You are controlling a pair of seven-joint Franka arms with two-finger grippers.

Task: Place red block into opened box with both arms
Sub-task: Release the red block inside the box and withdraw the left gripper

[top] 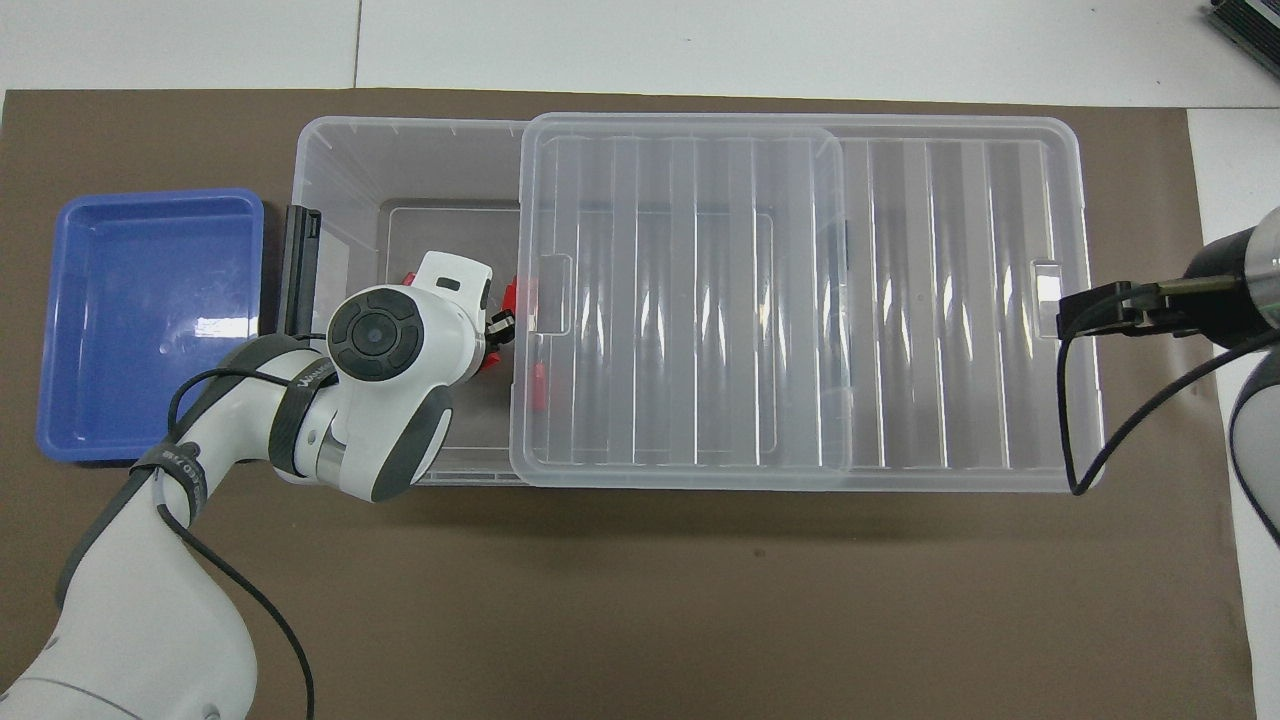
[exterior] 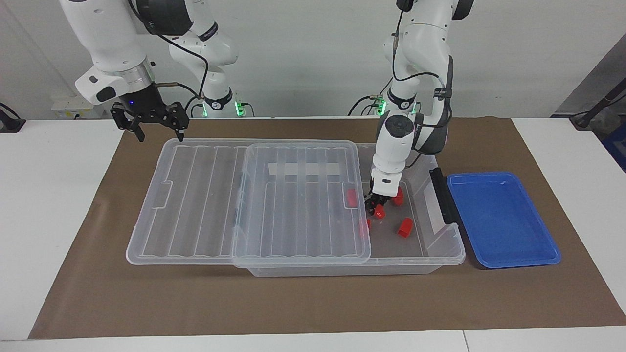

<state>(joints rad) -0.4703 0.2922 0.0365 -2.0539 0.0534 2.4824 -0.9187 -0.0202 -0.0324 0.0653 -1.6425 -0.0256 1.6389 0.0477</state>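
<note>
The clear box (exterior: 442, 254) lies on the brown mat, its ribbed lid (exterior: 195, 205) slid toward the right arm's end, so the end by the left arm stands uncovered. My left gripper (exterior: 375, 209) reaches down into that opening, beside the lid's edge, and is shut on a red block (exterior: 379, 211). From overhead the left arm covers much of the opening; the left gripper (top: 497, 335), the held red block (top: 489, 362) and another red block beside the wrist peek out. Other red blocks (exterior: 405, 227) rest on the box floor, some under the lid. My right gripper (exterior: 149, 128) waits open above the lid's corner.
A shallow blue tray (exterior: 503, 220) sits on the mat beside the box at the left arm's end. The box's black end handle (exterior: 442, 195) faces the tray. White tape (exterior: 303, 169) marks the lid. Bare brown mat surrounds the box.
</note>
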